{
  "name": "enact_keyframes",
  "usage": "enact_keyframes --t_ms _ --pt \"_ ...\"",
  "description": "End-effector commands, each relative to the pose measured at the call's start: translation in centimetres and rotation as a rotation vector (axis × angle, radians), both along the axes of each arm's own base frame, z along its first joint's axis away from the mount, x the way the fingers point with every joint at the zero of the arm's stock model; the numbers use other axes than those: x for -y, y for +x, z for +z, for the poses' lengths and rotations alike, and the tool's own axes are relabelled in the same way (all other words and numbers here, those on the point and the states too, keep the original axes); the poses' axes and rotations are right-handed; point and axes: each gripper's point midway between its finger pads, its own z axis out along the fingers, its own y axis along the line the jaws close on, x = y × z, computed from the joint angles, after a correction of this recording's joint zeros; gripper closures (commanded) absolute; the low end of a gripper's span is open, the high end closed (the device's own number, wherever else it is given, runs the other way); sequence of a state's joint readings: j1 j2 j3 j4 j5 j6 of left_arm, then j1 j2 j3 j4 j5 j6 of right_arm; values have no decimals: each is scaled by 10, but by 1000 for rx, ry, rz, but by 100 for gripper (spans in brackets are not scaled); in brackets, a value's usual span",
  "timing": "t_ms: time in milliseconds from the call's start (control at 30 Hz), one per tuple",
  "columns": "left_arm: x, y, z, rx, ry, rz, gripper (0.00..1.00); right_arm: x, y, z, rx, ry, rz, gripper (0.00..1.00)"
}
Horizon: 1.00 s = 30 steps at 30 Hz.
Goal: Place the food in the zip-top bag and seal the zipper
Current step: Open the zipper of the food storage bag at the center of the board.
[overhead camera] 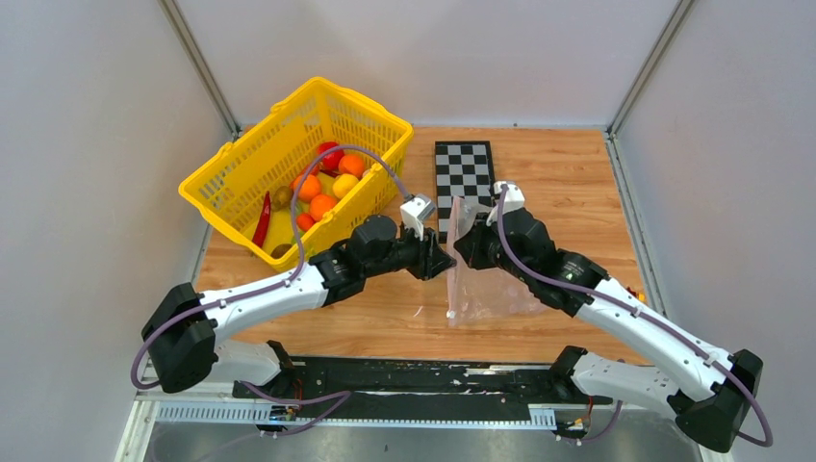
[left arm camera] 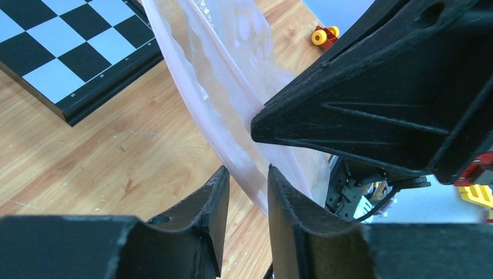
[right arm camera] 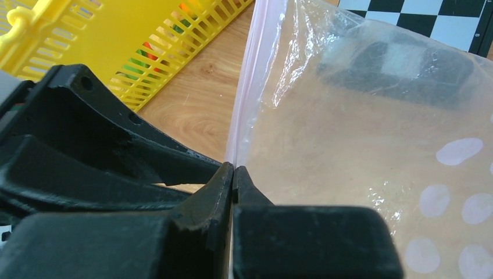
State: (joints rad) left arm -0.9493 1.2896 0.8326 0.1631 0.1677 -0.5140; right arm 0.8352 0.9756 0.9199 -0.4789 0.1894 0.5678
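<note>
From above, the yellow basket (overhead camera: 231,159) sits at the far left of the table (overhead camera: 568,183), and the food (overhead camera: 322,192) lies inside it, mostly orange and yellow pieces. A checkerboard (overhead camera: 465,168) lies at the far middle. The two arms meet in the middle of the table. There the zip-top bag (overhead camera: 491,284) hangs upright between them, its body trailing toward the near right. The left gripper (overhead camera: 441,262) comes at the bag's left edge from the left. The right gripper (overhead camera: 462,241) is just beside it on the far side.

In the left wrist view, the left gripper (left arm camera: 249,171) has its jaws narrow but not closed, with a gap between them. The bag's curved edge (left arm camera: 232,75) runs down through that gap. It seems to brush the right finger (left arm camera: 282,203) and stands clear of the other. The tip of the right gripper (left arm camera: 258,125) presses on the bag just above. A small red and yellow piece (left arm camera: 325,36) lies on the wood beyond.

In the right wrist view, the right gripper (right arm camera: 233,174) has its fingers pressed together on the bag's edge. The pinkish zipper (right arm camera: 249,81) rises straight up from the pinch. The pale dotted plastic (right arm camera: 360,145) spreads to the right, and the basket (right arm camera: 116,35) is far left.
</note>
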Motion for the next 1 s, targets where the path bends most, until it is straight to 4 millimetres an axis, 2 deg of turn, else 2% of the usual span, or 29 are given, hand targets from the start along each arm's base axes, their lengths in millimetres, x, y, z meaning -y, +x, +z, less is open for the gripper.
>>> enact_keyframes --t_ms 0,133,267,333,433,533,633,767,800,833,867,933,967 --pt "6 2 3 13 -18 1 68 -4 0 35 79 11 58 100" --pt "-1 10 -4 17 38 51 86 12 -1 44 101 -145 92 100" --pt "-10 21 -3 38 59 121 99 24 -10 40 44 -264 131 100" --pt "-14 26 -3 42 74 157 100 39 -11 32 2 -345 93 100" --pt "-25 36 -6 45 114 236 100 76 -15 25 -55 -498 -6 100" --pt "-36 42 -9 50 146 293 100 99 -20 31 -71 -572 -59 100" --pt "-36 43 -6 61 145 299 100 100 -23 37 -77 -564 -56 100" --pt "-26 41 4 71 102 254 100 78 -18 35 -66 -473 -26 100" --pt "-22 39 6 72 92 234 99 70 -17 33 -64 -440 -13 100" --pt "-17 36 7 69 83 209 94 62 -16 31 -61 -406 -2 100" --pt "-14 35 9 66 73 192 85 53 -13 32 -53 -364 6 100" --pt "-8 30 12 62 47 158 60 43 -11 30 -55 -318 12 100" --pt "-7 30 13 64 40 153 57 40 -10 30 -57 -303 7 100"
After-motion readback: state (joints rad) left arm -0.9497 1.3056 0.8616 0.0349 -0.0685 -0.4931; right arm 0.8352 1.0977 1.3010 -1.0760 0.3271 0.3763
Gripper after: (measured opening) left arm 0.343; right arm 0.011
